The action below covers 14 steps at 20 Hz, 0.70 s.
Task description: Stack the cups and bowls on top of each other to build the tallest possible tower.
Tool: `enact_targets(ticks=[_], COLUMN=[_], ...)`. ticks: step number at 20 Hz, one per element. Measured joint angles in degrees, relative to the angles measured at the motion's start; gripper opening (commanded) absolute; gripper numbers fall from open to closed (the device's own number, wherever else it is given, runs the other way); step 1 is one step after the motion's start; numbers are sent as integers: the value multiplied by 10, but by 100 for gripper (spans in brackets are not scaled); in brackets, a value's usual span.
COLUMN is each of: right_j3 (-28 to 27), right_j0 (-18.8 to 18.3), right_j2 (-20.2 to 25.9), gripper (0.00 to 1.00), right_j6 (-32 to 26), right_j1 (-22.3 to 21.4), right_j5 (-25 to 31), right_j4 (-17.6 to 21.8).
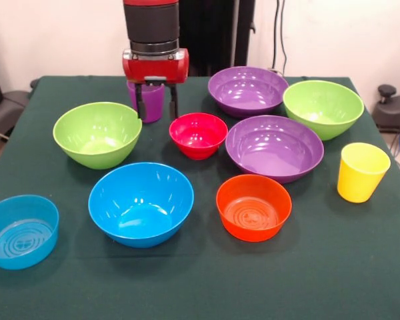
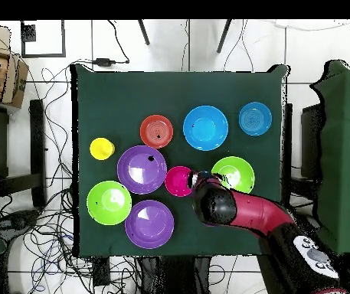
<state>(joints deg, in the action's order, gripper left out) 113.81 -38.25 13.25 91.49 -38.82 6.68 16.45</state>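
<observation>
My gripper [image 1: 157,113] hangs open and empty at the table's far side, its fingers [image 1: 140,105] in front of the translucent purple cup [image 1: 152,99]. The red-pink bowl [image 1: 198,135] sits just below and right of it. The yellow cup [image 1: 363,171] stands at the right. Two purple bowls [image 1: 248,90] [image 1: 275,147], two lime green bowls [image 1: 98,133] [image 1: 323,108], the large blue bowl [image 1: 141,203], the small blue bowl [image 1: 21,231] and the orange bowl [image 1: 253,207] each stand alone, nothing nested. In the overhead view the arm [image 2: 216,205] hides the gripper and the purple cup.
The green tablecloth [image 1: 187,293] covers the table. In the overhead view the arm reaches in from the bottom right, next to the red-pink bowl [image 2: 180,181] and a lime green bowl [image 2: 233,174]. Cables lie on the floor around the table.
</observation>
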Motion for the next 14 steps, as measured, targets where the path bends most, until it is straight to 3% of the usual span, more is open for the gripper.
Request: enact_targets(ticks=[14], right_j3=[0], right_j0=[12], right_j2=[-1], gripper=[100], right_j6=[0], right_j1=[26], right_j5=[-16], right_j4=[42])
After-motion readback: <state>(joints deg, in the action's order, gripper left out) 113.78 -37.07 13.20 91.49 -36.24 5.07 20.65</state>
